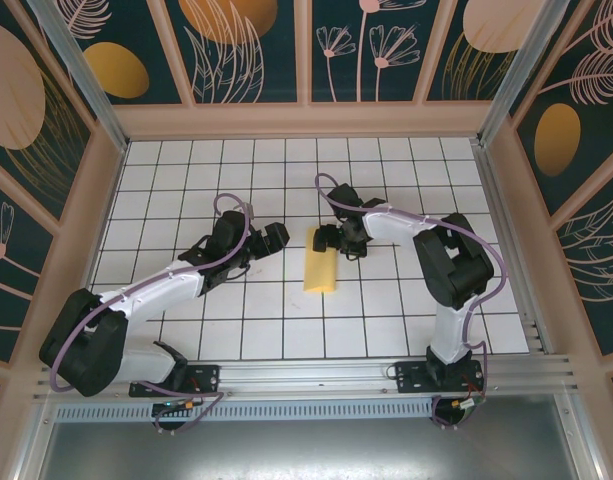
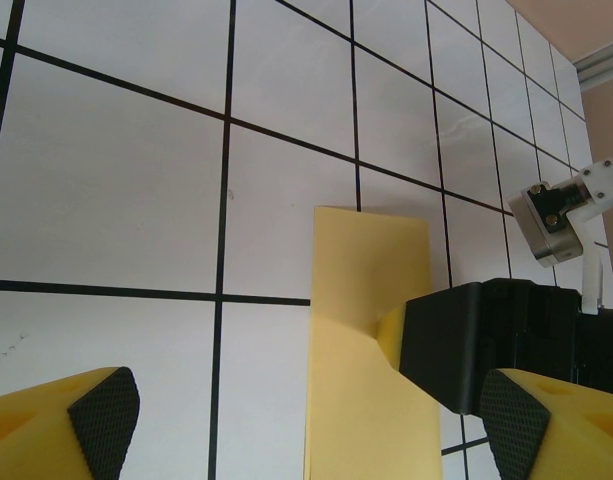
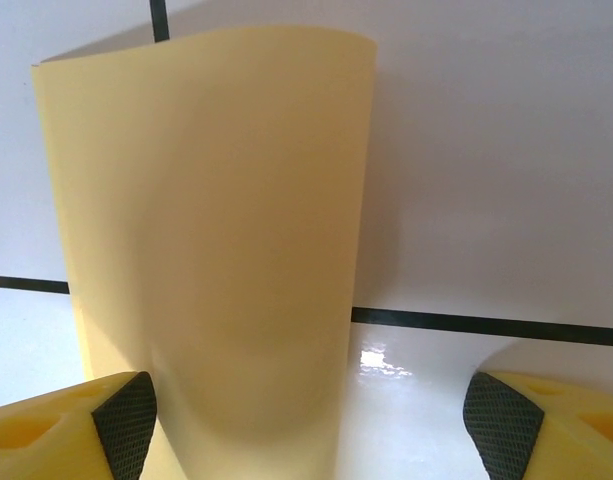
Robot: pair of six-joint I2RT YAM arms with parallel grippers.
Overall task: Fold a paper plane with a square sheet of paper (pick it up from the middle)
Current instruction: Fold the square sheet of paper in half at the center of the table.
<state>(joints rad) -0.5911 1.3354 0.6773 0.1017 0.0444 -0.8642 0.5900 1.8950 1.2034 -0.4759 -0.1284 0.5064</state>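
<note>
Align the edges before pressing the crease. The half-folded square sheet of paper (image 1: 321, 272) bows upward, so flatten it against the surface (image 1: 236, 320) from the fold outward. The right tool (image 1: 338, 240), at the sheet's far end, stands wide open around that end without clamping it. The left tool (image 1: 274, 238), left of the sheet, stands wide open and holds nothing.

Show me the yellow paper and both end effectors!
yellow paper (image 1: 321, 272), top view, middle of the sheet.
left end effector (image 2: 306, 415), left wrist view, midway between fingertips.
right end effector (image 3: 306, 420), right wrist view, midway between fingertips.
</note>
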